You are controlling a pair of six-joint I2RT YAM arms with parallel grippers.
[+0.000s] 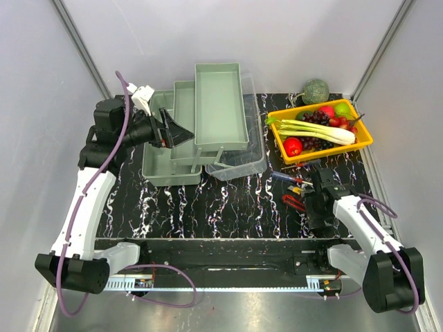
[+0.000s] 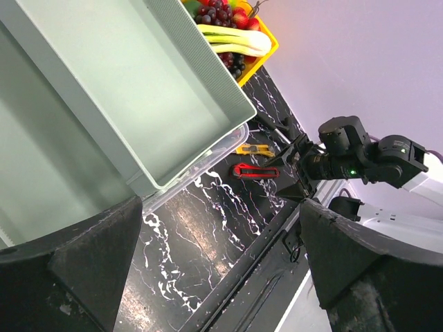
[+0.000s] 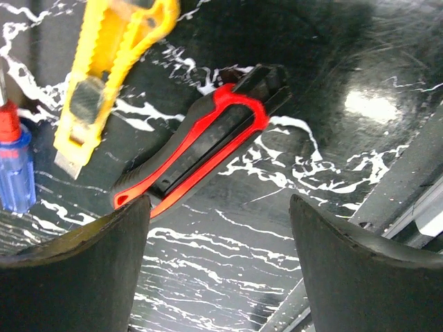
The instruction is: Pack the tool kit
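Observation:
The tool kit's pale grey-green box (image 1: 171, 173) stands open at the back middle, its tiered trays (image 1: 220, 107) folded out over the clear lid (image 1: 242, 166). My left gripper (image 1: 176, 131) hovers open over the box's left side; in the left wrist view the left gripper (image 2: 221, 277) has nothing between its fingers and the tray (image 2: 138, 90) fills the upper left. A red utility knife (image 3: 201, 145), a yellow utility knife (image 3: 111, 62) and a blue-and-red screwdriver (image 3: 14, 166) lie on the black marbled table. My right gripper (image 3: 218, 235) is open just above the table, its left finger by the red knife's end.
An orange-yellow tray (image 1: 332, 153) of fruit and vegetables sits at the back right, with a green round vegetable (image 1: 315, 90) behind it. A metal rail (image 1: 221, 249) runs along the table's near edge. Grey walls close in on both sides.

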